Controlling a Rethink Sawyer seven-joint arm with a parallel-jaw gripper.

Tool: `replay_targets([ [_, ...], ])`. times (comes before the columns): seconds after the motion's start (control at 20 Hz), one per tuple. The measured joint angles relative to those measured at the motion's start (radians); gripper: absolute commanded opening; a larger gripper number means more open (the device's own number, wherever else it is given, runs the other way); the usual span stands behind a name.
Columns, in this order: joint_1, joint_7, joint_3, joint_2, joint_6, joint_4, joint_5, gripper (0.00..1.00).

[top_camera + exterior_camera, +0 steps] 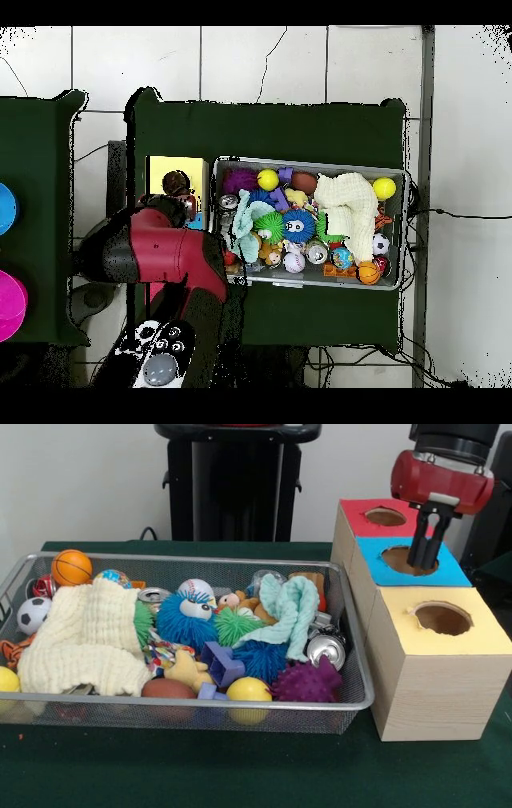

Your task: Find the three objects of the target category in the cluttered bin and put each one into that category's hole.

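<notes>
1. The gripper [424, 556] hangs over the blue-topped box [448, 572], its two dark fingers close together and their tips at or just inside the blue box's hole [402, 560]. Nothing shows between them, so I judge it clenched and empty, though the tips are partly hidden by the rim.
2. Just behind the gripper is the red-topped box [358, 514]; just in front of it, the yellow-topped box [480, 632].
3. The wire bin [356, 700] lies well off to the gripper's side, piled with balls, cans, spiky toys and cloths.
4. The frames do not name the target category. If it is balls, the orange basketball [72, 567] at the bin's far corner sits exposed.
5. To do this well: lift straight up clear of the hole before crossing, then come down on an uncovered piece, avoiding the cream cloth [84, 640].
</notes>
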Motion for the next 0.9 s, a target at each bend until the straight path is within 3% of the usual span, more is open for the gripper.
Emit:
replay_targets([
  [0.3, 0.005, 0.000, -0.056, -0.002, 0.000, 0.041, 0.000, 0.00],
  [0.9, -0.058, 0.000, -0.063, -0.006, -0.009, 0.175, -0.022, 0.00],
])
